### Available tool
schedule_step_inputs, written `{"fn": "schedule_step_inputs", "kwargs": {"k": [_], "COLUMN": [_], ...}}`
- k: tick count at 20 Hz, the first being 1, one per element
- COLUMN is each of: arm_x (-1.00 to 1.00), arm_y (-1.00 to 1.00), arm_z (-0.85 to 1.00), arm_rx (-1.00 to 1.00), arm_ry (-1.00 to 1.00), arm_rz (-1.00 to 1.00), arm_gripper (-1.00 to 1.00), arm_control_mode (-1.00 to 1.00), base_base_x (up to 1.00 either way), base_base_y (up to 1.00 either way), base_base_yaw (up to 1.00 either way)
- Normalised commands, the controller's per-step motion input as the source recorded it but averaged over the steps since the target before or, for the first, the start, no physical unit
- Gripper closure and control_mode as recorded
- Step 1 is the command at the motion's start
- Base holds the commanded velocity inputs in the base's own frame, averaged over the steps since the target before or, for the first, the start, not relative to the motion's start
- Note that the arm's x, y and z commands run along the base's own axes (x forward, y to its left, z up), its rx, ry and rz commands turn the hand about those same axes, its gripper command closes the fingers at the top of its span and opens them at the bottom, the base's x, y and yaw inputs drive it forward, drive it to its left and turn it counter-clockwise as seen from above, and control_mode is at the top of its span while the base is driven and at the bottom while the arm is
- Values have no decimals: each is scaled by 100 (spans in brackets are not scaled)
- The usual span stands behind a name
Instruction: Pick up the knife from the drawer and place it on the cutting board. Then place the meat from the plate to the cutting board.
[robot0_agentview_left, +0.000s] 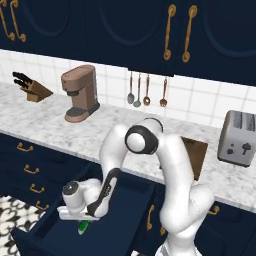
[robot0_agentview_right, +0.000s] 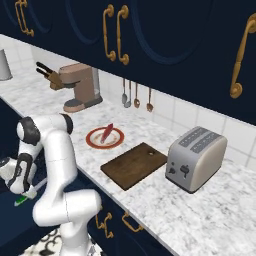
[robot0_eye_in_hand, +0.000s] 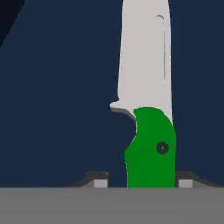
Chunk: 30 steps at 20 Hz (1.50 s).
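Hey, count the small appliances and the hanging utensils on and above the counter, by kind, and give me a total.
Coffee maker: 1
Toaster: 1
Hanging utensils: 4
Total: 6

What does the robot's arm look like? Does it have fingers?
The arm is thick, round and shiny white, with dark grey-black rings at its joints, like the one at its elbow. At its end, the gripper has two small dark finger tips with pale grey pads.
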Motion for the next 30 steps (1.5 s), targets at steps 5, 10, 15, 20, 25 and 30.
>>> {"fn": "schedule_step_inputs", "kwargs": {"k": [5, 10, 15, 20, 25, 30], "arm_x": [-15, -71, -68, -24, 19, 12], "arm_y": [21, -42, -92, -83, -8, -33], "arm_z": [-40, 83, 91, 100, 100, 88], "arm_rx": [-5, 12, 13, 14, 14, 8], "arm_ry": [-11, -18, -18, -10, 12, 17], "arm_rz": [-1, -7, -18, -25, -27, -19], "arm_gripper": [100, 100, 100, 100, 100, 100], "arm_control_mode": [-100, -100, -100, -100, -100, -100], "base_base_x": [0, 0, 0, 0, 0, 0], "base_base_y": [0, 0, 0, 0, 0, 0], "base_base_yaw": [0, 0, 0, 0, 0, 0]}}
